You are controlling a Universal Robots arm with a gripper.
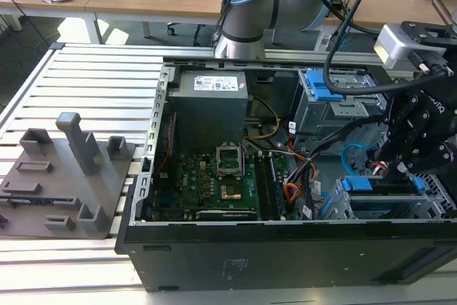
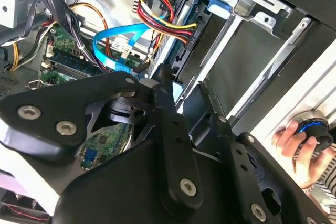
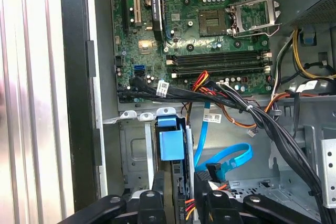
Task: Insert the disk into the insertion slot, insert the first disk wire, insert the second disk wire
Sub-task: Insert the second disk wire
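Note:
The disk (image 3: 170,142) in its bright blue carrier sits inside the grey insertion slot (image 3: 134,150), at the exterior view's lower right (image 1: 378,185). My gripper (image 3: 184,203) hangs right over the disk's rear end, open, one finger on each side and nothing held. A red-yellow-black wire bundle (image 2: 168,17) ends in a black connector at the disk's rear. I cannot tell whether it is seated. The second disk wire (image 3: 231,156), a light-blue flat cable, loops beside the slot. Its black end lies loose close to one finger (image 3: 218,203). The cable also curves behind the gripper (image 2: 184,82) in the second wrist view.
A thick black cable bundle (image 3: 220,98) crosses between the motherboard (image 3: 210,19) and the slot. The blue-latched bay (image 1: 321,87) and the power supply (image 1: 211,105) stand further back. A grey fixture (image 1: 71,176) lies on the slatted table. A person's hand (image 2: 294,140) holds a knob.

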